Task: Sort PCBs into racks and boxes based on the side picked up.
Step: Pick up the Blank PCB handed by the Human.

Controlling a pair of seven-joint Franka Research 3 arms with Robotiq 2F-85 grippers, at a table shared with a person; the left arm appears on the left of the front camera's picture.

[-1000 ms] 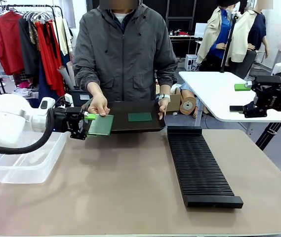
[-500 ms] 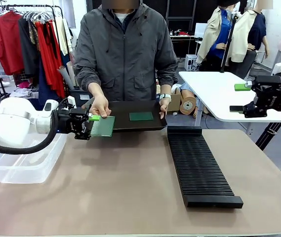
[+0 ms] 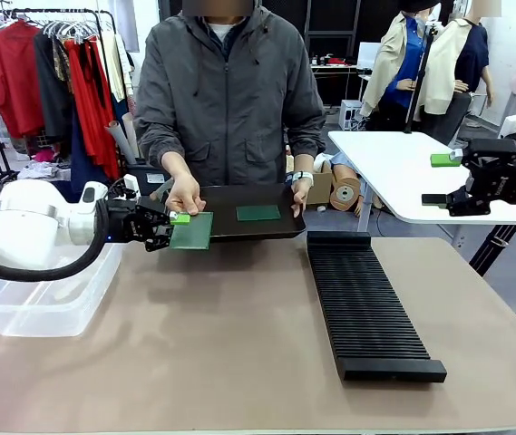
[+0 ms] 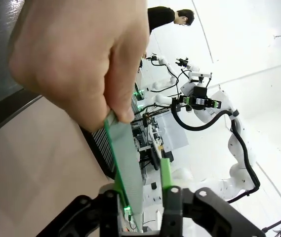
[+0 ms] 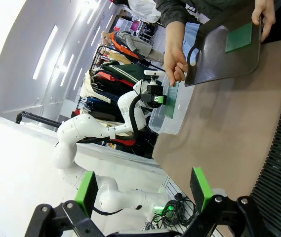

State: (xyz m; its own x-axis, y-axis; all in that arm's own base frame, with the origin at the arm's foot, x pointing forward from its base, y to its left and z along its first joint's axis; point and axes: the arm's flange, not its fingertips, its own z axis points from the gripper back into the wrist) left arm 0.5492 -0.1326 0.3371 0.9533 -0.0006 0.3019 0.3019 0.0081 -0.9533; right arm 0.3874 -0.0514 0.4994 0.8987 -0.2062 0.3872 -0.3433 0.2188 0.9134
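A brown tabletop (image 3: 221, 344) stretches away from me to a person in a grey jacket, with a rail of red and dark clothes (image 3: 49, 72) behind on the left.

Far left, at the table's edge, sits the clear plastic tub with a rounded rim (image 3: 44, 304), just below my left arm. My left gripper (image 3: 172, 227) reaches out level past the tub, towards the person. A thin green circuit board (image 3: 194, 232) lies between its fingers, roughly flat, with one green pad standing above the board's back-left corner. From my left wrist, the board runs up edge-on from between the fingers. It sits close against one finger, and a gap shows between its paler face and the other green pad (image 4: 166, 173), so I straddle it without clamping it. The person's hand (image 3: 183, 193) pinches the board's far edge.

Beside that, the person holds a smooth black shallow tray (image 3: 226, 219) at the table's far edge, the other hand (image 3: 300, 195) on its right rim. A second green board (image 3: 258, 214) lies flat in the tray.

Right of centre, the long black slotted rack (image 3: 366, 304) runs from near the tray towards me. My right gripper (image 3: 439, 179) hangs above the table's right side, its fingers spread wide with nothing between them.
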